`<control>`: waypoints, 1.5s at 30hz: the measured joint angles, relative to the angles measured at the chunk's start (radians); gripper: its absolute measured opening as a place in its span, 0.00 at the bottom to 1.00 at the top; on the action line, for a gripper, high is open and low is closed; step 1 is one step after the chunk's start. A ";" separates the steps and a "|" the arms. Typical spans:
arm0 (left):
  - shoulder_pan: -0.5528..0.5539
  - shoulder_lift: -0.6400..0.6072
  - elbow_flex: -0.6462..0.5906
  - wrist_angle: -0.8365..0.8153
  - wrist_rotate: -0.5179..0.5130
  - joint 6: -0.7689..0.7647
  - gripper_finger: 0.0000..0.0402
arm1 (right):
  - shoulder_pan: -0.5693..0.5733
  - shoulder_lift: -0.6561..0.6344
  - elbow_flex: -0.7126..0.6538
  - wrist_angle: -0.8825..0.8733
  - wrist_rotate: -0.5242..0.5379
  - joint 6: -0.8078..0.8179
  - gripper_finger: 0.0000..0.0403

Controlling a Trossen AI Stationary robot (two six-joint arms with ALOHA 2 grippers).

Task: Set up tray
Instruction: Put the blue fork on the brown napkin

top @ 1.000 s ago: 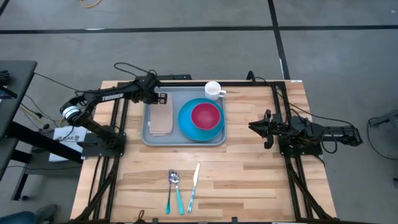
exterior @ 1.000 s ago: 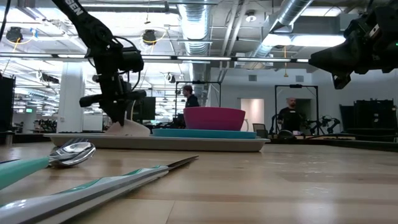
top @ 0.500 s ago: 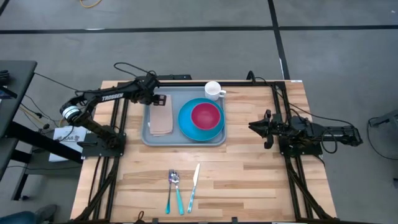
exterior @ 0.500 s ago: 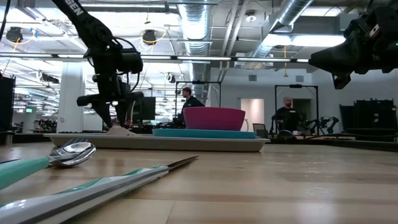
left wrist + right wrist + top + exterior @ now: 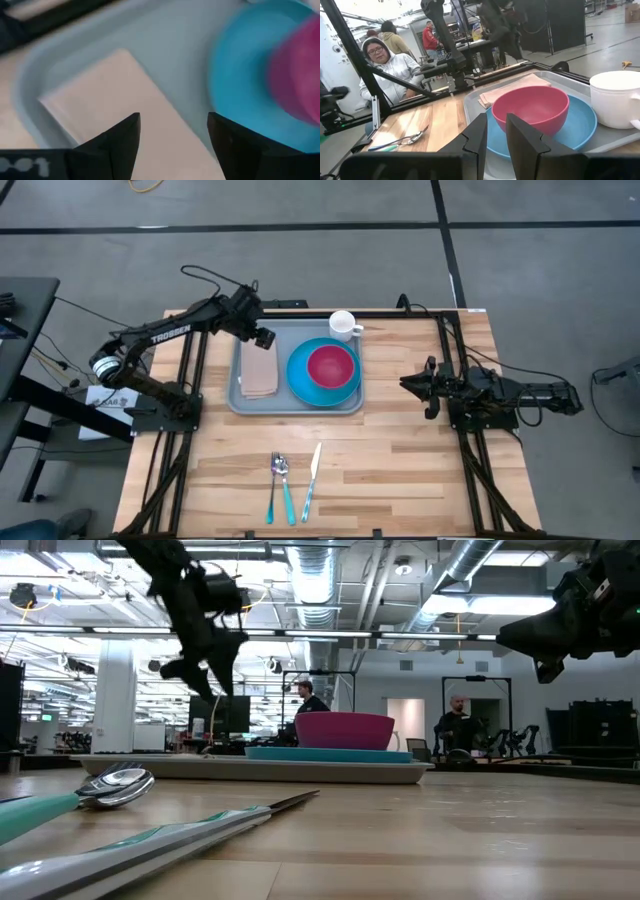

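Note:
The light-grey tray (image 5: 297, 409) lies on the wooden table, left of centre. On it a tan napkin (image 5: 260, 370) lies flat at the left, and a blue plate (image 5: 300, 385) holding a pink bowl (image 5: 331, 366) sits at the right. My left gripper (image 5: 172, 135) hangs open above the napkin's far end, clear of it, near the tray's far left corner (image 5: 262, 337). My right gripper (image 5: 408, 384) waits to the right of the tray, its fingers (image 5: 475, 135) a narrow gap apart with nothing between them.
A white mug (image 5: 345, 325) stands on the tray, in its far right corner. A spoon and fork (image 5: 280, 485) and a knife (image 5: 311, 478) lie near the table's front edge. People stand in the room beyond the table.
My left gripper has opened and let go of the napkin, then risen well above the tray and drifted a little toward the far edge. The napkin's far end, raised in a peak a second ago, now lies flat on the tray.

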 joint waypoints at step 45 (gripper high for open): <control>-1.464 0.222 0.032 0.098 -0.329 -1.424 0.55 | 0.000 -0.001 0.000 -0.001 0.000 0.000 0.16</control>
